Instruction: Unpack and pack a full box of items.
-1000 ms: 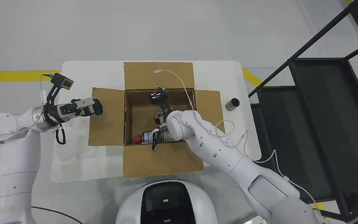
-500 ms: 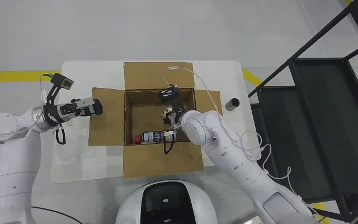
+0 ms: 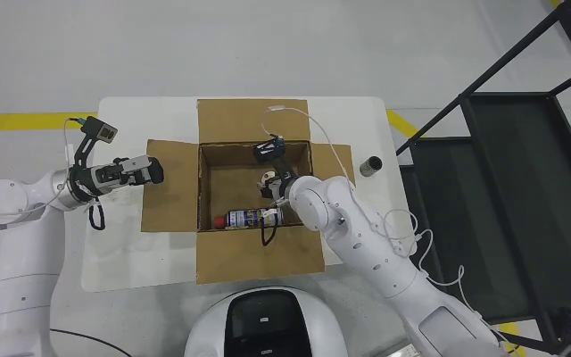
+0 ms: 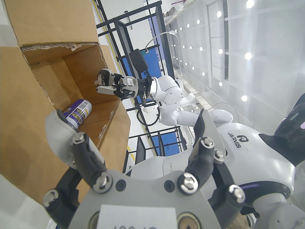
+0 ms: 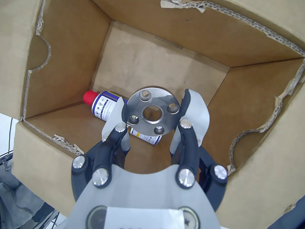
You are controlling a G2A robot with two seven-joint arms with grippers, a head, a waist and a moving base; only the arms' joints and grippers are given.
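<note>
The box [image 3: 207,183] is open on top, its four flaps [image 3: 252,118] spread flat over the worktop [image 3: 134,120]; a spray can [image 3: 243,217] lies along the near wall, the rest of the floor bare; the right tool [image 5: 153,107], clamped on a metal flange [image 5: 157,96], hangs over the opening right of centre; the left tool [image 3: 157,170], fingers spread, hovers with its tips over the outer part of the left flap; a small cylinder [image 3: 370,165] stands just beyond the right flap.

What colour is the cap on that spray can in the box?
Red cap, clearest in the right wrist view.
</note>
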